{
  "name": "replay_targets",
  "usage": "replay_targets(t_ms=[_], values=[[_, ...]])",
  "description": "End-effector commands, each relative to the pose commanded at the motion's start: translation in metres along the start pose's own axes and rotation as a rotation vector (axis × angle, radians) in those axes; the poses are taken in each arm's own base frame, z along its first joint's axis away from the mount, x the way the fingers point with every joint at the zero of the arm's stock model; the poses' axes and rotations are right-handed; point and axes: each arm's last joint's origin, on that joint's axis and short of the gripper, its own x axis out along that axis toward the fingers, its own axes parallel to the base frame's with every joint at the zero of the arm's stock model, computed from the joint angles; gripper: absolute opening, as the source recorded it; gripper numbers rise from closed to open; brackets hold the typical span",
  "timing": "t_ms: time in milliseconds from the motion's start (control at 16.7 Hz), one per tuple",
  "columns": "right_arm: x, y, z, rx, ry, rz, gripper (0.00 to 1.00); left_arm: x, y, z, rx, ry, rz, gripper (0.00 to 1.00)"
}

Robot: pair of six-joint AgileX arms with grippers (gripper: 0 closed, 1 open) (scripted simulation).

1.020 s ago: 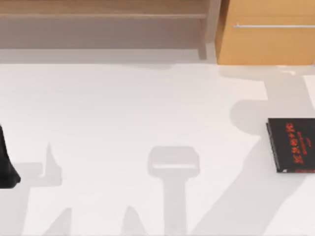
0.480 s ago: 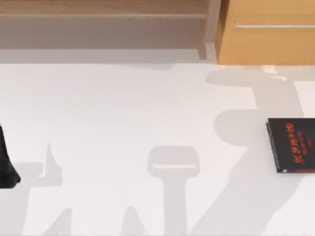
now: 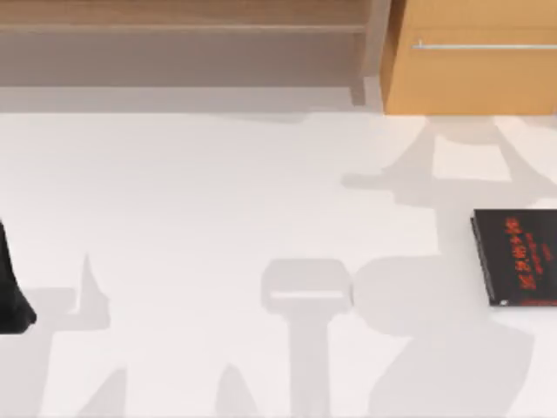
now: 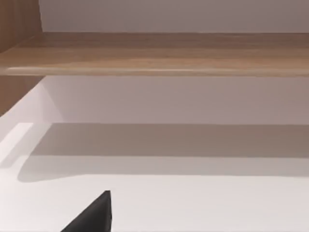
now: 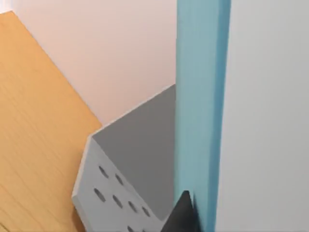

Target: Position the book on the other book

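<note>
The teal book (image 5: 200,96) was gripped by the right end effector (image 5: 186,212); a slip could have dropped it short of the black book (image 3: 518,257).

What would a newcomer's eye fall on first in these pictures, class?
First, the black book with red lettering, flat at the white table's right edge in the top view. Next, the teal book, large and close in the right wrist view, with a dark fingertip against it.
</note>
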Motion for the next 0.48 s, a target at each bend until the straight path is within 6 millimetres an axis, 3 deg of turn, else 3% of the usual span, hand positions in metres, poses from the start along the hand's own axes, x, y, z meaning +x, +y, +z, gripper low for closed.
replay_targets(t_ms=[240,360,480], values=[[-0.051,0.027,-0.03,0.367,0.025,-0.028,0.0,0.0,0.0,0.0,0.0,0.0,0.0,1.0],[-0.075,0.04,-0.069,0.53,0.092,-0.055,0.0,0.0,0.0,0.0,0.0,0.0,0.0,1.0],[-0.102,0.043,-0.125,0.687,0.202,-0.144,0.0,0.0,0.0,0.0,0.0,0.0,0.0,1.0]])
